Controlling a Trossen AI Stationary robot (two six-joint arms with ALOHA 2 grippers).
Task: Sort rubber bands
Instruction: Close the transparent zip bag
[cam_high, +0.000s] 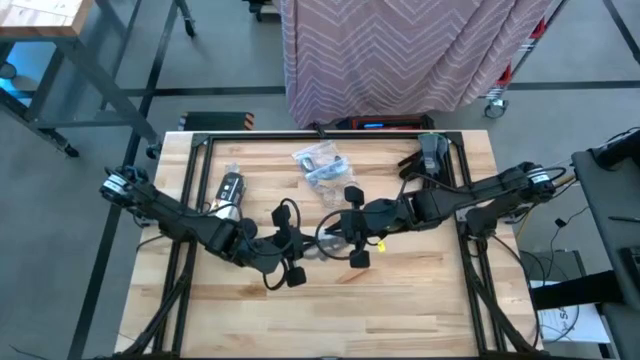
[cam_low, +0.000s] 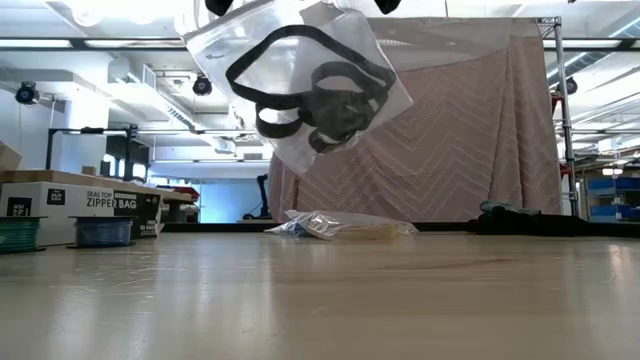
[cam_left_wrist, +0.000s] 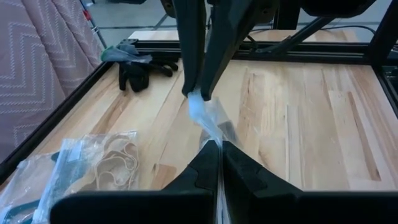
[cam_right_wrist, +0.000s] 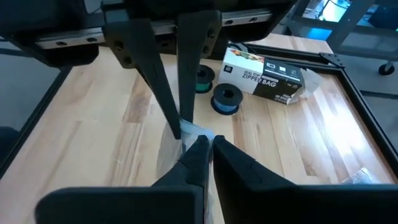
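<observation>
Here, the left gripper (cam_left_wrist: 214, 149) and right gripper (cam_right_wrist: 206, 144) each pinch the clear bag (cam_low: 300, 85) above mid-table, likely steadying it, black rubber bands (cam_low: 315, 95) hanging inside.

Lighting's bright and even everywhere, coming from long white ceiling light strips (cam_low: 90, 43) in the low view. Some glare on the pale wooden tabletop (cam_low: 420, 290) there, and its near part goes soft. Shadows are faint and diffuse throughout.
</observation>
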